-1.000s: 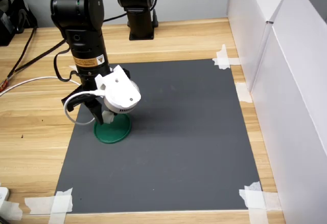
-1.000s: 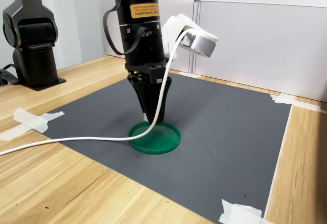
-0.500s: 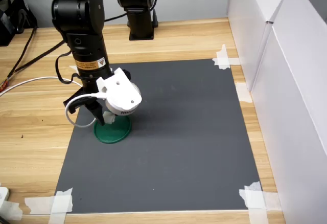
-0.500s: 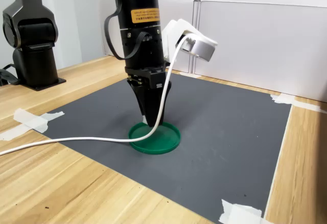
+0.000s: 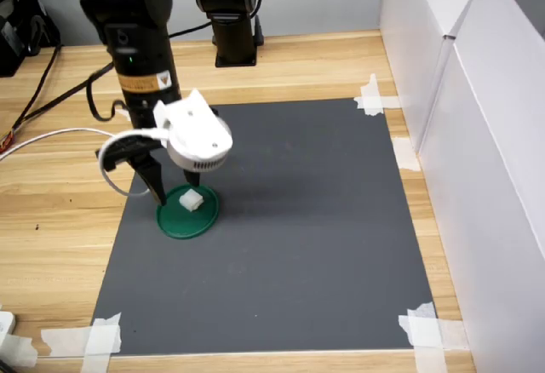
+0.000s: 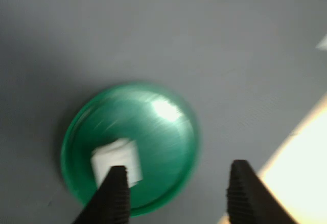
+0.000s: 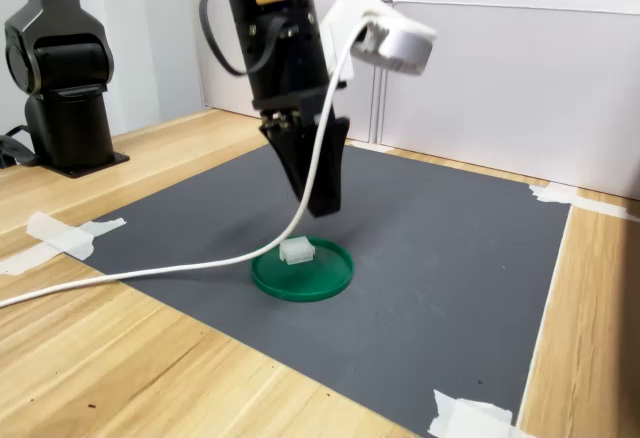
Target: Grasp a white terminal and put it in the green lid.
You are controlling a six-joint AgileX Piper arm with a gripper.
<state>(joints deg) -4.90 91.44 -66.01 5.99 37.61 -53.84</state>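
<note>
A: Hanging above the green lid (image 7: 302, 270), the pincer (image 7: 318, 186) holds nothing. The wrist view shows its two dark fingers (image 6: 114, 197) set apart with lid and mat between them.

B: Where is the white terminal (image 7: 297, 250)?

A: Inside the lid, free of the pincer, sitting toward the rim rather than dead centre. The lid lies on a dark grey mat (image 5: 281, 237) taped to a wooden table (image 5: 51, 228).

B: Which step is this?

A: By my reading the placing is done and only the retreat remains. That calls for a straight lift that keeps the trailing white cable (image 7: 150, 273) off the lid.

B: Do the views differ?

A: Yes. The second exterior view shows clear air between fingertips and terminal. The wrist view, blurred, shows the finger spacing. The first exterior view shows all of the mat and its taped corners.
</note>
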